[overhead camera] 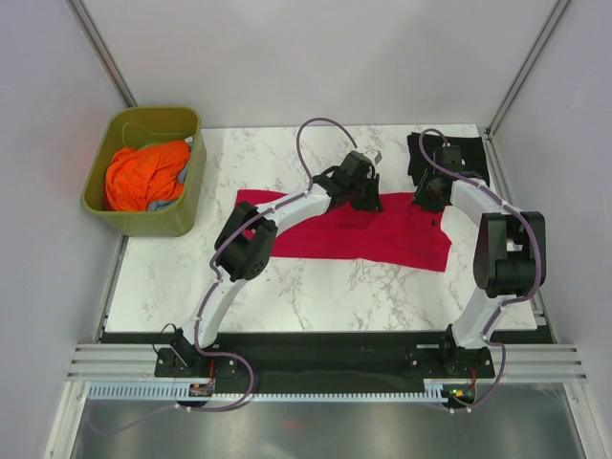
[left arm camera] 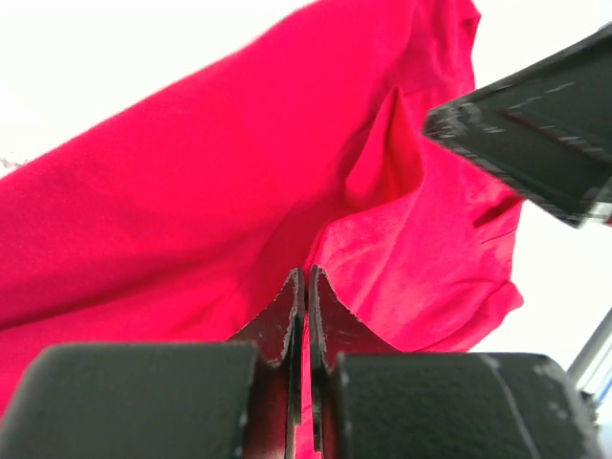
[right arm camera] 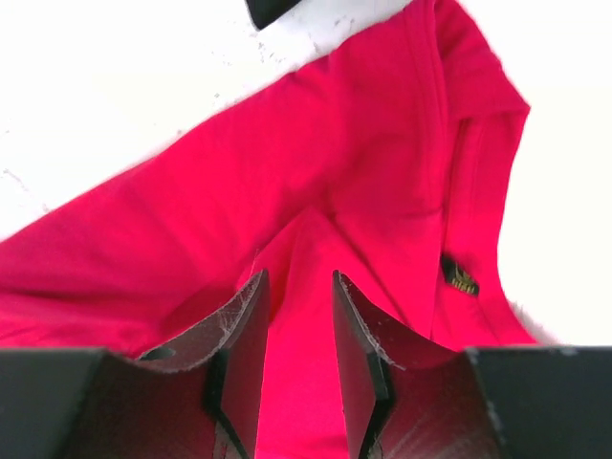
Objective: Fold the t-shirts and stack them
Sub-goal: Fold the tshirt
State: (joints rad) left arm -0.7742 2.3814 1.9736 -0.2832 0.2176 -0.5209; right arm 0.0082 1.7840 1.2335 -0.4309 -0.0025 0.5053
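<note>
Crimson t-shirt: soft plain cloth, mid-table, long axis left to right, reaching toward the right edge.
Black t-shirt: folded flat at the far right corner of the marble table.
Tag: dark, yellow writing, unreadable.
Left gripper: pressed together, pinching a crimson fold.
Right gripper: spread over the crimson cloth.

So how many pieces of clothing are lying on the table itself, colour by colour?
crimson red t-shirt: 1
black t-shirt: 1
Total: 2, not counting the orange cloth in the olive-green tub.
</note>
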